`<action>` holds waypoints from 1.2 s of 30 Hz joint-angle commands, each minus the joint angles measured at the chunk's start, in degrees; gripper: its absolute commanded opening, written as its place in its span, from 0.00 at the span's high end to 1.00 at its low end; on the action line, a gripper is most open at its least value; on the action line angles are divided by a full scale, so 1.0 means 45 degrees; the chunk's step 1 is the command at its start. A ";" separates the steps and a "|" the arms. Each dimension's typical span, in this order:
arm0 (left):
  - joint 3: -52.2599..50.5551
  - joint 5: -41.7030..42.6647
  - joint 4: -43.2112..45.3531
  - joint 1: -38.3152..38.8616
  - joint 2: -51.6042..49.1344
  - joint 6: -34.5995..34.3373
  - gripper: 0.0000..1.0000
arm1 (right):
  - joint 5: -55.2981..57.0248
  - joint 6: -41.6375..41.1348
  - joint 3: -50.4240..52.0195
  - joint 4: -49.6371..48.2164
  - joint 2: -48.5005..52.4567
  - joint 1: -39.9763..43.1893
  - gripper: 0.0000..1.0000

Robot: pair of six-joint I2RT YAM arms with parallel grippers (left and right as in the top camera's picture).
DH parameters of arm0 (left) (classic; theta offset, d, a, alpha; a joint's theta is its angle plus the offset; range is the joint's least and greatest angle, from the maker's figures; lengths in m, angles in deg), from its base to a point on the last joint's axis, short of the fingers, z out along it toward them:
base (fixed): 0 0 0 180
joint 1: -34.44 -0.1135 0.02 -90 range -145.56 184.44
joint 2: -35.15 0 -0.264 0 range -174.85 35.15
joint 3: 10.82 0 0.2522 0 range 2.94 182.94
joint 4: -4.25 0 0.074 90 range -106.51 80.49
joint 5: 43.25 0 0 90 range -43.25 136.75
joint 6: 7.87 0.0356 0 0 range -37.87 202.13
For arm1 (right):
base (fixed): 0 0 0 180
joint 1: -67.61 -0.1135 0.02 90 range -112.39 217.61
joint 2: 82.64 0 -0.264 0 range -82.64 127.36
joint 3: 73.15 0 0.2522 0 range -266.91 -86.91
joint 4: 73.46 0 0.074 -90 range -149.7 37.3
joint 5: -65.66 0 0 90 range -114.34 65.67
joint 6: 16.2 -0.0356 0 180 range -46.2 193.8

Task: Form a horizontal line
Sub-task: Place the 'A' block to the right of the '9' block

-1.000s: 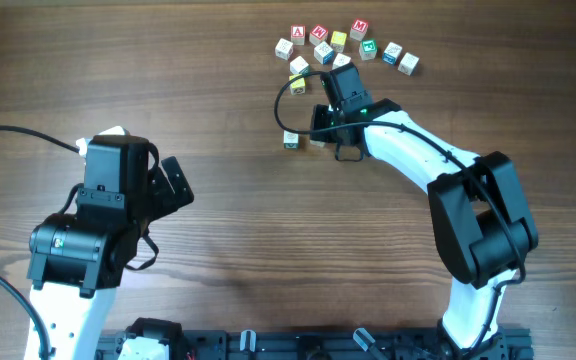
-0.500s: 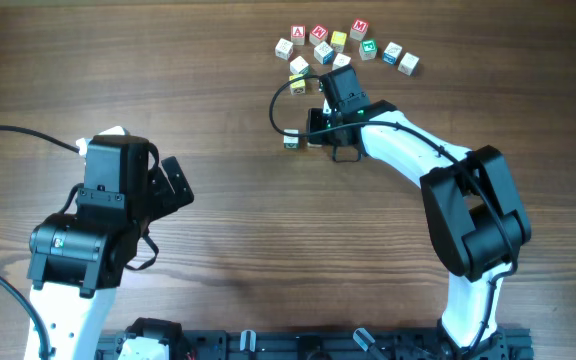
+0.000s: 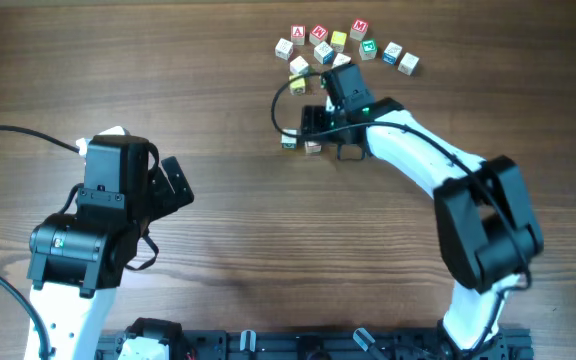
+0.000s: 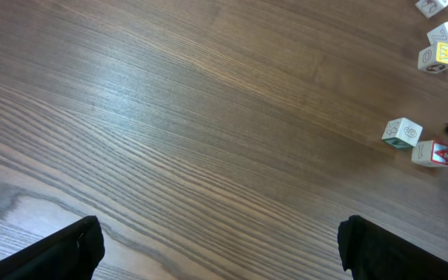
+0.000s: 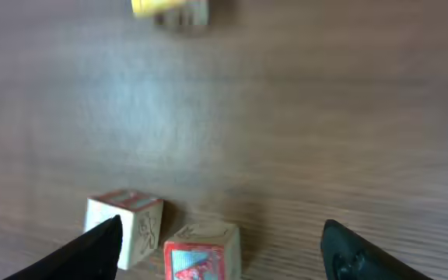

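A pale cube with green marks (image 3: pixel 289 143) and a pale cube with a red letter (image 3: pixel 312 147) sit side by side on the table, almost touching. My right gripper (image 3: pixel 313 128) is open just above and behind them. In the right wrist view the red-letter cube (image 5: pixel 202 250) lies between the fingers of that gripper (image 5: pixel 228 253), and the other pale cube (image 5: pixel 123 225) is by the left finger. A yellow cube (image 3: pixel 298 84) lies further back and shows blurred in the right wrist view (image 5: pixel 169 8). My left gripper (image 3: pixel 173 185) is open and empty, far to the left.
Several other letter cubes (image 3: pixel 340 42) are clustered at the back of the table, behind the right arm. The left wrist view shows the two paired cubes (image 4: pixel 401 133) and part of the cluster (image 4: pixel 439 54) at its right edge. A black cable (image 3: pixel 280 100) loops near the right gripper.
My right gripper has opened wider, and the red-letter cube still sits beside the green-marked cube. The left arm has not moved.
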 commanded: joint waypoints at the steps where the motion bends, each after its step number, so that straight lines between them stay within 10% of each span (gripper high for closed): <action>1: -0.0010 0.0073 0.0024 -0.0058 0.0044 -0.0121 0.00 | 0.1579 0.0121 -0.0350 0.0311 -0.0831 -0.0024 0.20; 4: -0.0010 0.0073 0.0024 -0.0058 0.0044 -0.0121 0.00 | 0.1569 0.0107 -0.0330 0.1214 -0.0816 -0.0024 0.65; 6: -0.0010 0.0073 0.0024 -0.0058 0.0044 -0.0121 0.00 | 0.2181 -0.0452 -0.0073 0.1501 -0.0690 -0.0024 0.75; 36: -0.0010 0.0073 0.0024 -0.0058 0.0044 -0.0121 0.00 | -0.1569 -0.0500 0.0170 0.1205 0.0792 -0.0029 0.85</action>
